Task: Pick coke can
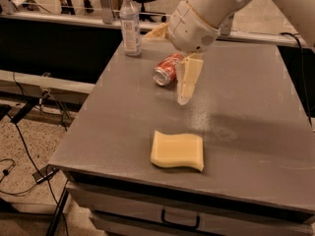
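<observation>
The coke can (pixel 165 70) is red with a silver end and lies on its side on the grey table (pixel 246 112), towards the back and left of centre. My gripper (pixel 166 67) hangs over it from the upper right on a white arm. One cream finger (pixel 188 78) points down just right of the can and partly covers it. The other finger (pixel 155 32) sticks out behind the can. The fingers stand wide apart and hold nothing.
A clear water bottle (pixel 130 23) with a white cap stands upright at the table's back left, behind the can. A yellow sponge (pixel 177 150) lies near the front edge. Drawers sit under the table front, and cables lie on the floor to the left.
</observation>
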Robot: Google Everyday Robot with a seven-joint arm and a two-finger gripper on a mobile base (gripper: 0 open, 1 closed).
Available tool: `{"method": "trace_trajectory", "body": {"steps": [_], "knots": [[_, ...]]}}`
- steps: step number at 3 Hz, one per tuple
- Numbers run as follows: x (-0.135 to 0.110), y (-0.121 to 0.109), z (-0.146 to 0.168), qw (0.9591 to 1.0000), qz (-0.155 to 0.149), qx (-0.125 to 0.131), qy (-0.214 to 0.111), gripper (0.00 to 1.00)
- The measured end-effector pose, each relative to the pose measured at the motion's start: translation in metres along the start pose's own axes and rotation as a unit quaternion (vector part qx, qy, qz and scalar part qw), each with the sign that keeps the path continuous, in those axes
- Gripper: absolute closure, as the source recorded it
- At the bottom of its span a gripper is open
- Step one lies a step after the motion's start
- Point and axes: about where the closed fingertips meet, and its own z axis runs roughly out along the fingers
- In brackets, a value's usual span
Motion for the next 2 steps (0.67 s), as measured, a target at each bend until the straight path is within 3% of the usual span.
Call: {"method": "trace_trajectory", "body": {"steps": [2], "knots": [[0.008,-0.011,0.004,0.9999,-0.007,0.005,0.008,0.00]]}}
